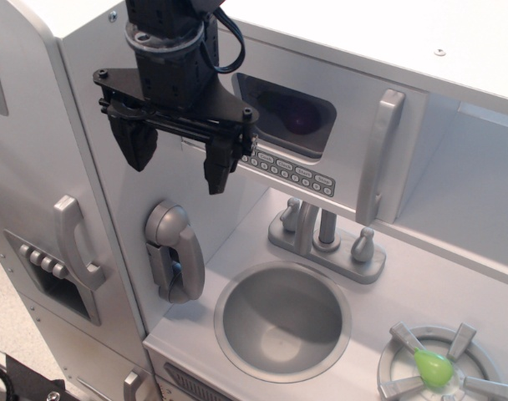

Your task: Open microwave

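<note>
Now, hand (177,155) spread, left of microwave (321,138) handle (379,157), door shut.

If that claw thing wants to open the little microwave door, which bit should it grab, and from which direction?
Probably the long upright silver handle at the right edge of the microwave door. It stands off the flat door, leaving a gap behind for one finger. The gripper, open and hanging left of the window, would best come from the front, fingers either side of the bar near its middle, then pull outward.

Grey toy kitchen (87,100) under even light; pale floor (3,288) at left
</note>
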You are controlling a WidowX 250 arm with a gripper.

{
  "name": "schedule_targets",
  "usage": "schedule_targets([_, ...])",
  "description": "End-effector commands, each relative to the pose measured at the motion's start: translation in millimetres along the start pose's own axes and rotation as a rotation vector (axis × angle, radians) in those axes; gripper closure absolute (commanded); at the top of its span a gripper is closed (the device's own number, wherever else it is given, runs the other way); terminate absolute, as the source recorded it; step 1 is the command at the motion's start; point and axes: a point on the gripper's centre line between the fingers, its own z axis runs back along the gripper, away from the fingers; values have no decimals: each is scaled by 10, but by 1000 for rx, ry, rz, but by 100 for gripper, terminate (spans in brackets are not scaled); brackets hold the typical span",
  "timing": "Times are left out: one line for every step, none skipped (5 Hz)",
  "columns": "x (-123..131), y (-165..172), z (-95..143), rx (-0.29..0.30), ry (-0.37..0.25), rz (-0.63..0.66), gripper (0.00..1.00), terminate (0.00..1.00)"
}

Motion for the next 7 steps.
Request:
schedule_targets([0, 0, 0, 0, 0, 0, 0, 0])
schedule_targets([120, -363, 154, -24, -88, -20, 0, 0])
schedule_targets([275, -626, 303, -112, -180, -42, 0, 0])
schedule_targets([427, -834, 303, -126, -157, -39, 0, 0])
schedule_targets([609, -947, 241, -98, -212, -22, 0, 0])
schedule_targets([697, -1009, 158, -130, -164, -34, 0, 0])
schedule_targets([705, -1093, 93, -122, -197, -43, 0, 0])
